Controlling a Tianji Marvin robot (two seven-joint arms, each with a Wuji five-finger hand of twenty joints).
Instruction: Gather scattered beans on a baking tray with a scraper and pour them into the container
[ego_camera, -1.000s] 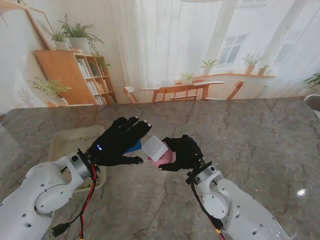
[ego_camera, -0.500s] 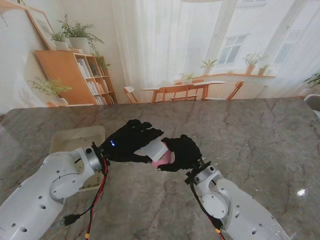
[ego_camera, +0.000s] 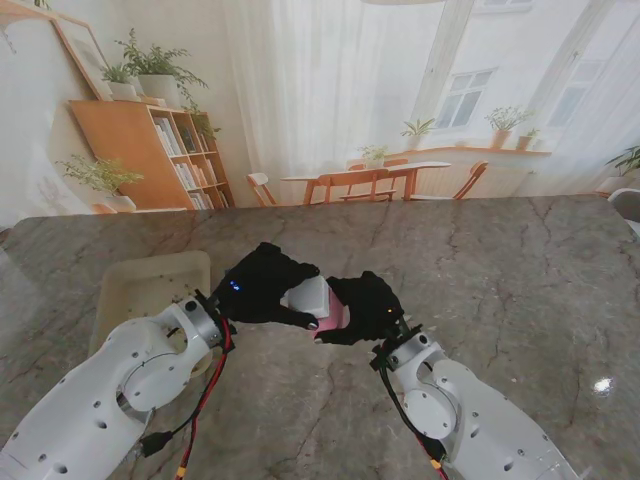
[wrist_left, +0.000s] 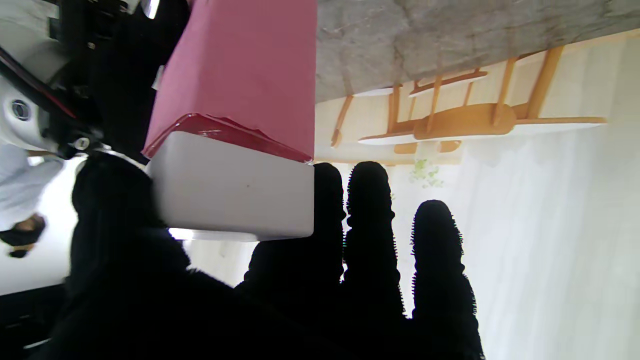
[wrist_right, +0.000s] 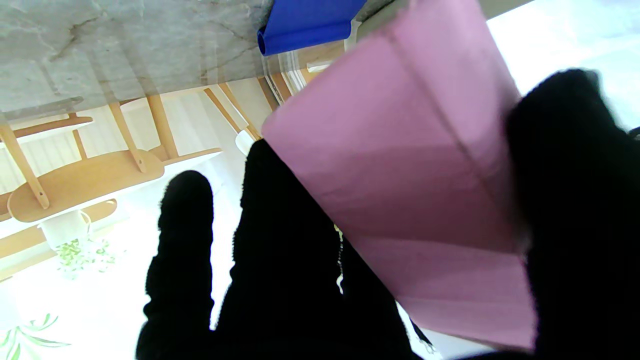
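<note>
A pink container (ego_camera: 334, 318) with a white end (ego_camera: 308, 295) is held up over the marble table, between my two black-gloved hands. My right hand (ego_camera: 366, 304) is shut around its pink body (wrist_right: 410, 165), thumb on one side and fingers (wrist_right: 280, 250) on the other. My left hand (ego_camera: 262, 288) grips the white end (wrist_left: 230, 190), which sits between its thumb and fingers (wrist_left: 370, 240). In the right wrist view a blue scraper (wrist_right: 305, 22) lies on the table beyond the container. The cream baking tray (ego_camera: 140, 285) is on my left; I cannot make out beans in it.
My left forearm (ego_camera: 150, 380) crosses over the near right part of the tray. The grey marble table (ego_camera: 500, 270) stretches out to the right and far side. Behind its far edge is a room backdrop with a bookshelf and chairs.
My left hand swung right from over the tray's edge and closed onto the white end of the container. The blue scraper seen under it earlier is hidden in the stand view now. My right hand stayed still.
</note>
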